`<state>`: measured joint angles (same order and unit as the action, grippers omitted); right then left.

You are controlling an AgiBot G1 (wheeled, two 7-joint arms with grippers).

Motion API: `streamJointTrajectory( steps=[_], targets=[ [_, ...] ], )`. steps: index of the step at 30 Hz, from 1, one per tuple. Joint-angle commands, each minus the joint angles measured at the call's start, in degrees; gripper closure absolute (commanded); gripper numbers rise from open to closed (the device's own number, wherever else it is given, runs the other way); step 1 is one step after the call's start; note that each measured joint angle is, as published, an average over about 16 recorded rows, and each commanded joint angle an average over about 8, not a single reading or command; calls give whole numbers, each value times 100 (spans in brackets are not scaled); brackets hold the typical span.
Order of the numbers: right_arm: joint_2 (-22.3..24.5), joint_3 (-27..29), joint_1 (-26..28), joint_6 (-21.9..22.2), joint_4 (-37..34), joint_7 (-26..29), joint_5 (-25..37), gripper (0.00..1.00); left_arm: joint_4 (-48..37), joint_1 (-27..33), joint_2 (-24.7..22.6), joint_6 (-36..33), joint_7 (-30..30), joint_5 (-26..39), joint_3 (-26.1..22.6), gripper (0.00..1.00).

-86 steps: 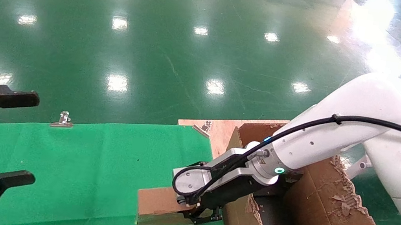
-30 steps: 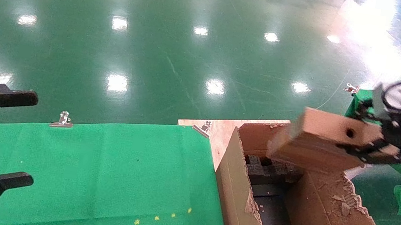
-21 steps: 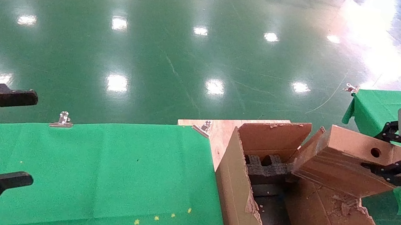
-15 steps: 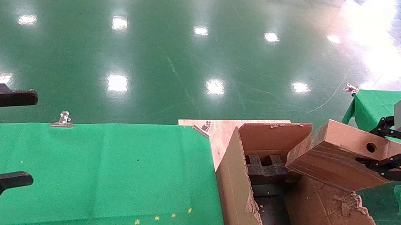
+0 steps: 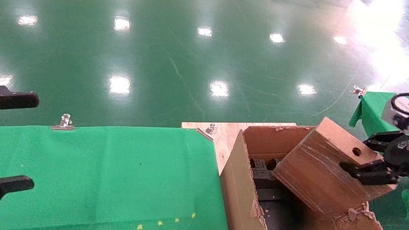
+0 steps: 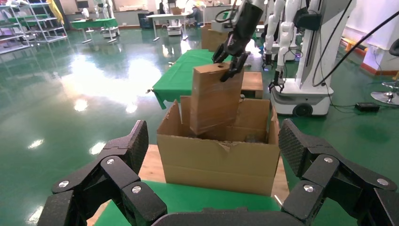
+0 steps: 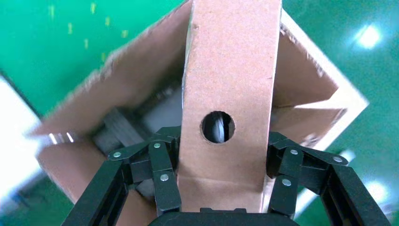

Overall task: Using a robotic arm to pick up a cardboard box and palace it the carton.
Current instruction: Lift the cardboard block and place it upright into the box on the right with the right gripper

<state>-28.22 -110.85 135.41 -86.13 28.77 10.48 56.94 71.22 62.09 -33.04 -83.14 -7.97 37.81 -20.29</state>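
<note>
Head view: the right gripper clenches the top end of one small brown taped cardboard box, whose long axis slants down into the single large brown torn-flap carton; the lower end is already inside its rim.

Left wrist view: the left gripper, released and wide, idles well apart from the carton.

Right wrist view: the box extends away from the fingers, pointing into the carton.
</note>
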Motion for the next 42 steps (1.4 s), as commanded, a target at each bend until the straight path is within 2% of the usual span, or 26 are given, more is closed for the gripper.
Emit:
streamJointTrajectory(
  steps=[1, 9, 14, 24, 42],
  targets=[
    [12, -4, -168, 83, -35, 420, -145, 100, 0, 0, 0, 0, 0, 0, 0, 0],
    [272, -101, -375, 607, 90, 1861, -230, 100, 0, 0, 0, 0, 0, 0, 0, 0],
    [414, -159, -449, 828, 170, 2544, -270, 100, -1, 0, 0, 2, 0, -1, 0, 0],
    [421, -198, -526, 915, 201, 2664, -290, 100, -1, -1, 0, 3, 1, -1, 0, 0],
    [470, -375, -1165, 1777, 404, 3031, -233, 100, -2, -1, 1, 3, 1, -2, 0, 0]
  ],
)
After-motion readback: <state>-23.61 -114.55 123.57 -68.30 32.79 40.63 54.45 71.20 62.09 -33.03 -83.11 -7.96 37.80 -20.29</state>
